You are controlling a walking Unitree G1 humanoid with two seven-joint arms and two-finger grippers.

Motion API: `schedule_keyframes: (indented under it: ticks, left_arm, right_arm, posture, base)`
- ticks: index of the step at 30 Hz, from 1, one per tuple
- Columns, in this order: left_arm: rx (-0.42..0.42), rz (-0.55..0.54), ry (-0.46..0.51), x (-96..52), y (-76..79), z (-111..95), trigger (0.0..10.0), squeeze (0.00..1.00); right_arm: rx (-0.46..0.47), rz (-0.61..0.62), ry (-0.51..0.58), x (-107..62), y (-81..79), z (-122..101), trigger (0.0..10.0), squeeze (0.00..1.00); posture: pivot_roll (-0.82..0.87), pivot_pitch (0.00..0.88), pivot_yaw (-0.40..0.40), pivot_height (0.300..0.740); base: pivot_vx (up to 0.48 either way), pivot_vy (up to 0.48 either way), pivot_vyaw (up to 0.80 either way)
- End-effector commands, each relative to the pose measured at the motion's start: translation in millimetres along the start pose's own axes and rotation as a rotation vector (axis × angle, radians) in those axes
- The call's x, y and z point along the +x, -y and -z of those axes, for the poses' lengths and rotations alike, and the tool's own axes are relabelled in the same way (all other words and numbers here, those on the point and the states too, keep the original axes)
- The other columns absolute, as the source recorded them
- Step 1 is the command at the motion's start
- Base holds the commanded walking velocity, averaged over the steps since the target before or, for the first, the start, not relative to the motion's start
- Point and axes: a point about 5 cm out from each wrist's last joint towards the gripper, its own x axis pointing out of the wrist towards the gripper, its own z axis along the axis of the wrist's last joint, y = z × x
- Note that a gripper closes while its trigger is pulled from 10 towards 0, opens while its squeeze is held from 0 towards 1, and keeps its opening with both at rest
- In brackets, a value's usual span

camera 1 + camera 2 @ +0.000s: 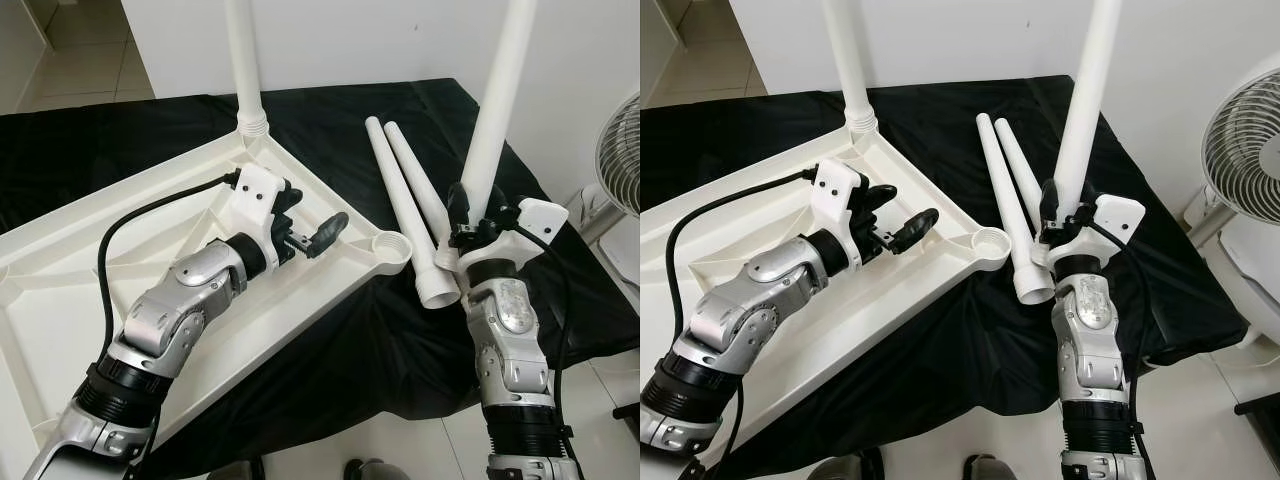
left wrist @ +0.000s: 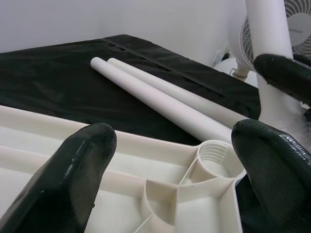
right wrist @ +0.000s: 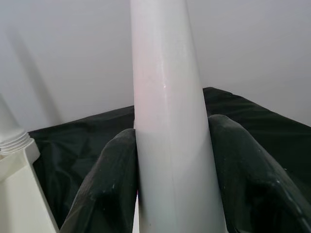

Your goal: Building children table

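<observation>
The white table top (image 1: 60, 250) lies upside down on a black cloth (image 1: 340, 350). One white leg (image 1: 243, 60) stands screwed into its far corner. My left gripper (image 1: 315, 218) hovers open just above the top, a short way from the empty corner socket (image 1: 392, 247); the left wrist view looks between the fingers at that socket (image 2: 216, 158). My right gripper (image 1: 478, 215) is shut on a second leg (image 1: 497, 100), held upright to the right of the socket, with the fingers (image 3: 114, 184) clamped on both sides. Two more legs (image 1: 405, 190) lie side by side on the cloth.
A white fan (image 1: 1245, 140) stands at the right, beyond the cloth's edge. Light tiled floor (image 1: 400, 450) runs along the near side, below the draped cloth. A white wall (image 1: 380, 40) is behind the work area.
</observation>
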Motion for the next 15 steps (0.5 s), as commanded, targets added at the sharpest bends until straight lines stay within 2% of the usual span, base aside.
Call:
schedule_keyframes:
  ticks: [1,2,3,4,5,15]
  left_arm:
    - [-0.012,0.183,0.007,0.6,8.6,-4,10.0,0.0]
    - [-0.047,0.181,0.021,2.9,8.4,-8,10.0,0.0]
    - [-0.047,0.181,0.021,2.9,8.4,-8,10.0,0.0]
    - [-0.106,0.19,0.041,5.2,8.8,-15,10.0,0.0]
    - [-0.126,0.198,0.048,5.5,9.1,-18,10.0,0.0]
    - [-0.282,0.299,0.105,11.7,11.2,-46,10.0,0.0]
  right_arm:
    - [0.01,-0.072,-0.07,-6.9,-11.2,14,10.0,0.0]
    - [0.01,-0.118,-0.065,-7.7,-15.6,13,10.0,0.0]
    - [0.01,-0.118,-0.065,-7.7,-15.6,13,10.0,0.0]
    - [0.011,-0.175,-0.06,-9.1,-21.5,12,10.0,0.0]
    - [0.01,-0.191,-0.059,-9.5,-23.5,12,10.0,0.0]
    - [0.032,-0.366,-0.066,-10.2,-39.8,12,10.0,0.0]
  posture:
    - [-0.04,0.175,0.036,0.74]
    - [-0.03,0.175,0.024,0.74]
    - [-0.03,0.175,0.024,0.74]
    - [-0.02,0.173,0.014,0.74]
    - [-0.02,0.173,0.014,0.74]
    - [0.04,0.161,-0.024,0.74]
  base:
    - [0.0,0.0,0.0]
    - [0.0,0.0,0.0]
    - [0.0,0.0,0.0]
    - [0.0,0.0,0.0]
    - [0.0,0.0,0.0]
    - [0.0,0.0,0.0]
